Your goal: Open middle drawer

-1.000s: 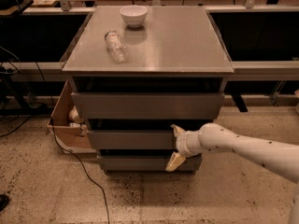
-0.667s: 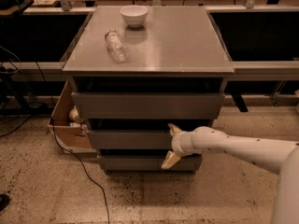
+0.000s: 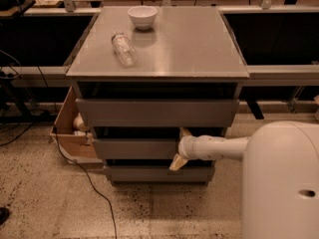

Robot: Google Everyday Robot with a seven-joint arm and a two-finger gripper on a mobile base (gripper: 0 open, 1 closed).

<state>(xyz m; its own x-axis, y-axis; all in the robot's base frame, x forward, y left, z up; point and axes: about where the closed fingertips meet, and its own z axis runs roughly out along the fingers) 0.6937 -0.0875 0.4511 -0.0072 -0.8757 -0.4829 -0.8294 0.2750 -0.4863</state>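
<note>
Tool point(image 3: 180, 149), fingers point(image 3: 177, 163) spread, at the middle drawer point(image 3: 134, 149); one bowl point(image 3: 142, 17), one bottle point(image 3: 122, 49).

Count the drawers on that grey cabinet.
3, stacked: top drawer under the tabletop, middle drawer below it with the gripper at its front, bottom drawer lowest. None looks hidden.

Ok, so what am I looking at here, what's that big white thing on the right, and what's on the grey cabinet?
This is one camera's view, looking down at the front of a grey cabinet. The white shape on the right is a robot's arm reaching in. At its tip is the gripper, a two-finger claw, at the middle drawer, fingers spread above and below its front. It carries nothing. On top lie a white bowl and a clear bottle on its side. A cardboard box stands on the floor beside the cabinet.
</note>
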